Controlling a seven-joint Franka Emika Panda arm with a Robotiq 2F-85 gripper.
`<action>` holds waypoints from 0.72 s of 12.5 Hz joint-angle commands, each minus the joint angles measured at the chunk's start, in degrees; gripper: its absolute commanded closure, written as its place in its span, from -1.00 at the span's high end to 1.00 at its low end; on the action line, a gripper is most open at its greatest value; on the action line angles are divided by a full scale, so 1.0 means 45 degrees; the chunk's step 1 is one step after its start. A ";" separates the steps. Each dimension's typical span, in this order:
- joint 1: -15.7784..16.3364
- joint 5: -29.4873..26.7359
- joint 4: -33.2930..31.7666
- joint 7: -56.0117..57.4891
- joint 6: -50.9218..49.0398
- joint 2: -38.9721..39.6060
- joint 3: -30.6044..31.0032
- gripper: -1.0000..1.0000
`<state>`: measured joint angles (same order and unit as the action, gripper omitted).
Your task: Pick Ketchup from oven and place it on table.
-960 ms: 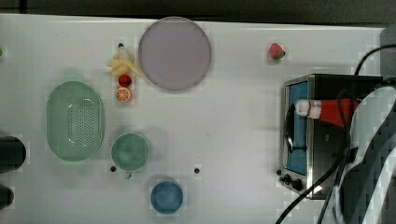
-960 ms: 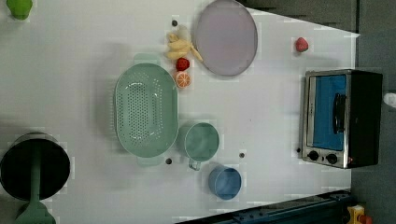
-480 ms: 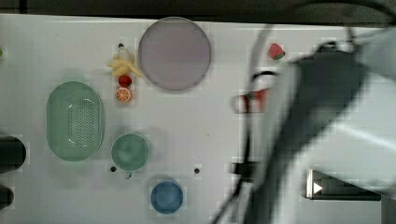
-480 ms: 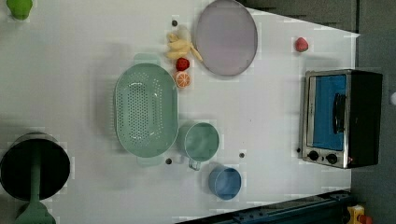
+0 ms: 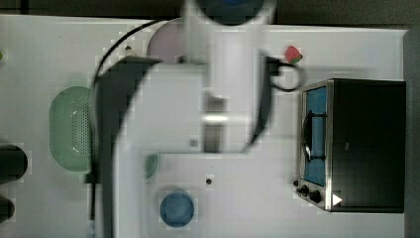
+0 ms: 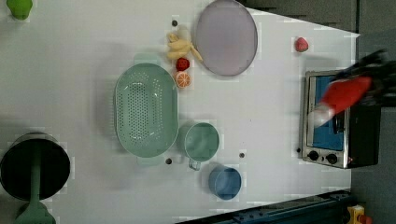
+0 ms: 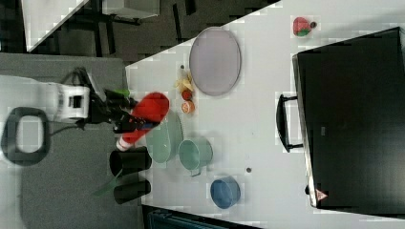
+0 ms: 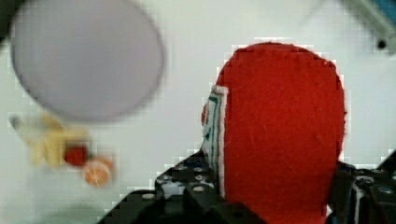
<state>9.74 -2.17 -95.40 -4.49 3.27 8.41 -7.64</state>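
In the top view the blurred arm [image 5: 163, 124] hides most of the plate [image 5: 166, 42], the cup [image 5: 151, 166] and part of the colander [image 5: 69, 129]. In the wrist view the ketchup [image 8: 280, 140] is cut off and the fruit [image 8: 70, 149] is blurred.

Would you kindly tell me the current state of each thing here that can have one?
ketchup: held in the gripper, off the table, cap on.
gripper: shut on the ketchup.
oven: door shut.
purple plate: empty.
green colander: empty.
blue bowl: empty.

Bright even light; arm [image 5: 218, 99] motion-blurred, wrist view soft, blocky
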 commanded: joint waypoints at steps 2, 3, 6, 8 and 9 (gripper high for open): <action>-0.0150 0.0455 -0.2040 0.0107 0.1513 -0.0175 -0.0305 0.27; -0.0160 0.0472 -0.2794 0.0108 0.2318 -0.0171 -0.0365 0.27; -0.0173 0.0472 -0.5288 0.0107 0.5158 -0.0013 -0.0571 0.27; -0.0177 0.0471 -0.6527 0.0107 0.6887 0.0381 -0.0603 0.27; -0.0176 0.0466 -0.6941 0.0072 0.7725 0.0649 -0.0600 0.27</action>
<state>9.96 -0.67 -128.02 -4.44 37.04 12.16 -11.63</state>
